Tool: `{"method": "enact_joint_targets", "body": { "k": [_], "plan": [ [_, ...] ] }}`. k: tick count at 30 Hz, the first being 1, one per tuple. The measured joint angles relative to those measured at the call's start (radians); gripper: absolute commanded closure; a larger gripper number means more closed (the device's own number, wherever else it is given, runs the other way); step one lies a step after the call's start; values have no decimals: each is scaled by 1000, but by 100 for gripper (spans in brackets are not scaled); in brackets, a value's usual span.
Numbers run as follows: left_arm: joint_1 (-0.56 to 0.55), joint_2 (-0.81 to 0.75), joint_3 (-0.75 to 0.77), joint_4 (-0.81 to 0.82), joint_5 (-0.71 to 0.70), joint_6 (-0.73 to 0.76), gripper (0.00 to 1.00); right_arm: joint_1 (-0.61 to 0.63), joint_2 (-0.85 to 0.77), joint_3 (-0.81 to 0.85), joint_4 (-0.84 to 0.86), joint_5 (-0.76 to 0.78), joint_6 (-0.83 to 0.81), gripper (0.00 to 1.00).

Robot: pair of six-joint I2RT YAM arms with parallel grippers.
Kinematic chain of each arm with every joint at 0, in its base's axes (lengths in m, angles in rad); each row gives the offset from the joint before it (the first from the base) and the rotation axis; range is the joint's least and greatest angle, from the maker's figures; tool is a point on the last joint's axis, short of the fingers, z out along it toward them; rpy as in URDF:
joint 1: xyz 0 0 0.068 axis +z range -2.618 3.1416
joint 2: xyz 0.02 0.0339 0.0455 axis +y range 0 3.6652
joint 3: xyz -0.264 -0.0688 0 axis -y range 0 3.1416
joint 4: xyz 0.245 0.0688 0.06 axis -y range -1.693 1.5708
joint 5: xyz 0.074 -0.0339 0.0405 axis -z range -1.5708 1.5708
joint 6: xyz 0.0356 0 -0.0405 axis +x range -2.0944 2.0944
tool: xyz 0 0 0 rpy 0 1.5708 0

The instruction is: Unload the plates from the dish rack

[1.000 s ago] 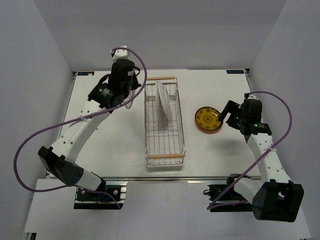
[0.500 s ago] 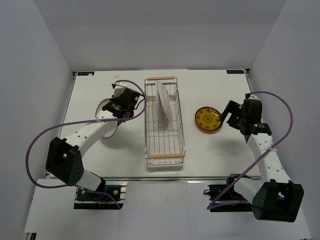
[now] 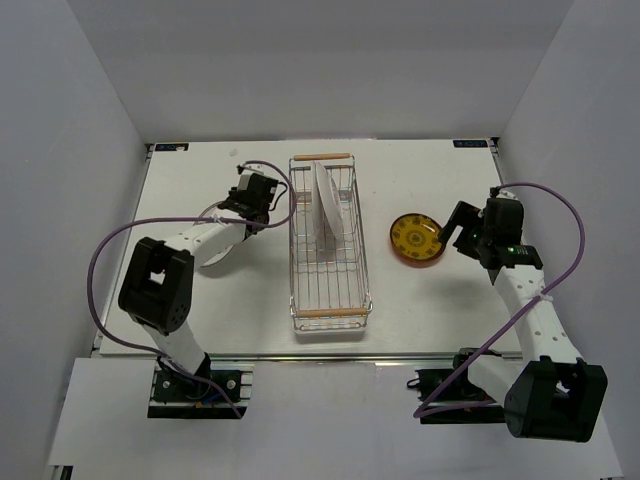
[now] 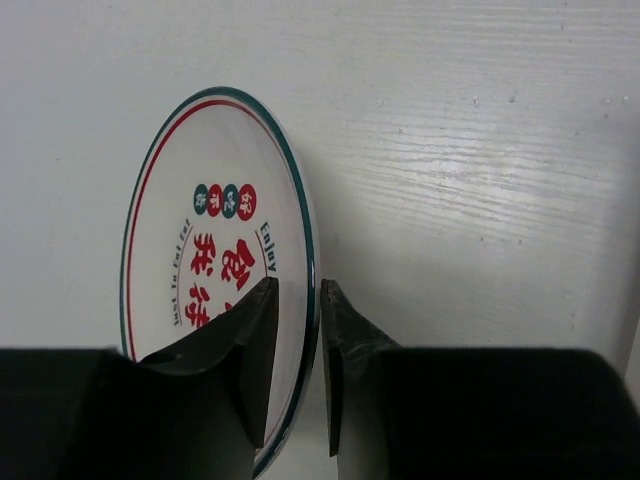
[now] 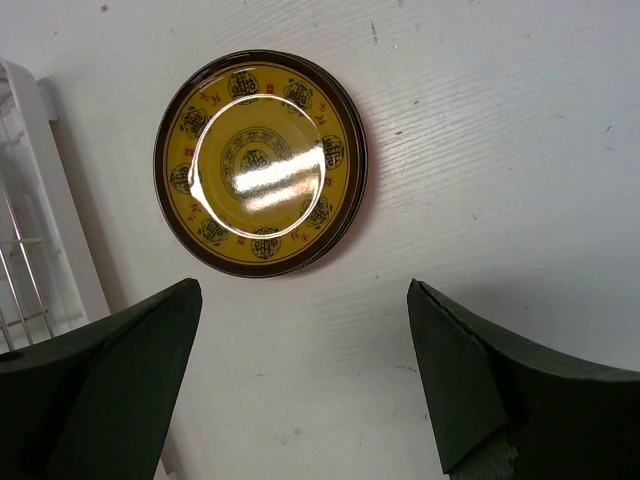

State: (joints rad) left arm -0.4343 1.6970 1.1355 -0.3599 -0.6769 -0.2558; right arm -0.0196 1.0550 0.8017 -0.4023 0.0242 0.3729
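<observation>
My left gripper (image 4: 298, 285) is opening around the rim of a white plate (image 4: 220, 240) with a dark-green rim, a red ring and red lettering. The plate is low over the table, left of the dish rack (image 3: 330, 290); in the top view the gripper (image 3: 247, 198) is by the rack's far left side. Two white plates (image 3: 326, 208) stand on edge in the far half of the rack. A yellow patterned plate (image 5: 258, 162) lies flat on the table right of the rack (image 3: 416, 240). My right gripper (image 5: 300, 290) is open and empty, just right of it (image 3: 457, 226).
The rack has a wooden handle (image 3: 322, 157) at the far end and another (image 3: 330, 312) at the near end. Its wire side shows at the left edge of the right wrist view (image 5: 20, 270). Purple cables loop from both arms. White walls enclose the table.
My left arm has swung down and back from high beside the rack's far end, bringing the green-rimmed plate low over the table left of the rack. The right arm has not moved.
</observation>
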Motion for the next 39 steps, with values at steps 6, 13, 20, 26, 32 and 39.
{"method": "enact_joint_targets", "body": {
  "k": [6,13,20,26,32,39],
  "plan": [
    [27,66,36,2,22,-2,65,0,0,0,0,1,0,11],
    [50,79,36,-1,53,-25,59,0,0,0,0,3,0,11],
    [54,-7,39,-56,128,-51,31,0,0,0,0,3,0,11],
    [53,-256,68,-73,247,-64,2,0,0,0,0,2,0,11],
    [47,-448,87,-31,468,-54,2,0,-3,0,0,2,0,11],
    [36,-401,132,-31,769,-21,2,0,-24,0,0,3,0,11]
  ]
}}
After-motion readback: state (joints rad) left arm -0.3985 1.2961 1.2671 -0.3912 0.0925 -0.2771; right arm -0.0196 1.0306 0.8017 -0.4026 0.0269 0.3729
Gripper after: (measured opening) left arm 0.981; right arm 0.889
